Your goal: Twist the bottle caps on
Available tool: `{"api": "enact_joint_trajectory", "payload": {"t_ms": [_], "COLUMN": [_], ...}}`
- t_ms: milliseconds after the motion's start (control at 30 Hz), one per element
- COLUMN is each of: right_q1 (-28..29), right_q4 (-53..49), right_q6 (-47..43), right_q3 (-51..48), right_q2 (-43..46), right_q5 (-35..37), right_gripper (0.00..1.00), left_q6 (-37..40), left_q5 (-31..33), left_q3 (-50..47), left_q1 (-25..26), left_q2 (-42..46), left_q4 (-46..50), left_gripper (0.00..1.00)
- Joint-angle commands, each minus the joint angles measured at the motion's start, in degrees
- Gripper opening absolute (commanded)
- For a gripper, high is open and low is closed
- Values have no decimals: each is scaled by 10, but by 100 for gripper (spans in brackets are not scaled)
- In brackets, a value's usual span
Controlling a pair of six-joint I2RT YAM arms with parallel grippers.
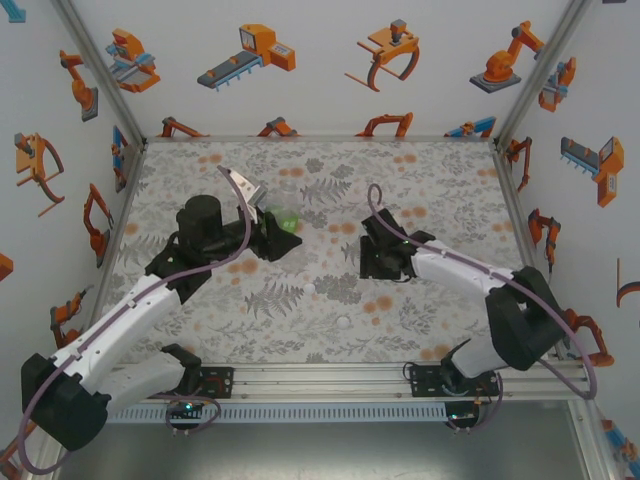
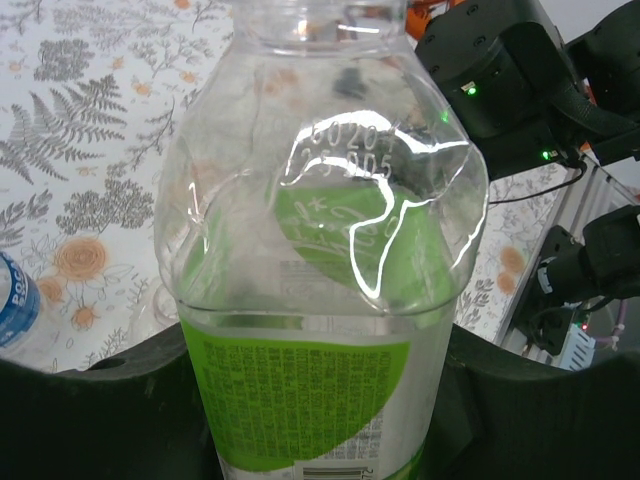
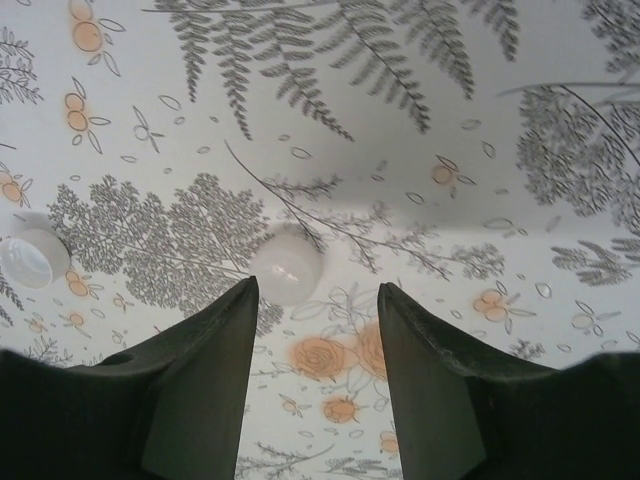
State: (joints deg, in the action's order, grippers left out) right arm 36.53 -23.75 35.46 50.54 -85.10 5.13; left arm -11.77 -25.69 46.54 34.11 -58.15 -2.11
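A see-through bottle with a green label (image 2: 310, 390) stands upright in my left gripper (image 2: 315, 385), which is shut on its lower body; its top runs out of the left wrist view. From above, the same bottle (image 1: 288, 221) sits at the left gripper (image 1: 274, 232), left of the table's middle. My right gripper (image 3: 318, 285) hangs open over the flowered table with nothing between its fingers. A whitish bottle cap (image 3: 287, 262) lies on the table just beyond the left fingertip (image 3: 238, 310). Another cap (image 3: 28, 258) lies further left. From above, the right gripper (image 1: 368, 260) is near the table's centre.
A blue-labelled bottle (image 2: 14, 302) stands at the left edge of the left wrist view. Two small white caps (image 1: 310, 288) (image 1: 343, 322) lie on the table between the arms. Metal frame posts (image 1: 515, 190) and patterned walls close in the table's sides and back.
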Motion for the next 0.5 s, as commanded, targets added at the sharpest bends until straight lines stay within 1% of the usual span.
{"api": "enact_joint_trajectory", "payload": {"t_ms": [0,167,267,467], "right_q1": [18,38,43,48], "right_q4": [-24,-23,-29,-45], "right_q6": [-6,7,17,28], "right_q3": [32,50,58,62], "right_q2": [-35,-77,-95,-99], "right_q5": [30,11,7,12], "right_gripper": [50,50,50,48], "left_q6": [-2,0,-1,-1], "left_q5": [12,15,7,7], "left_q3": [-6,-9,-9,-15], "left_q1": [-1,-2,-2,-3], "left_q2": [6,8,3,7], "left_q4": [5,-2,-2,6], "left_gripper": [0,0,0,0]}}
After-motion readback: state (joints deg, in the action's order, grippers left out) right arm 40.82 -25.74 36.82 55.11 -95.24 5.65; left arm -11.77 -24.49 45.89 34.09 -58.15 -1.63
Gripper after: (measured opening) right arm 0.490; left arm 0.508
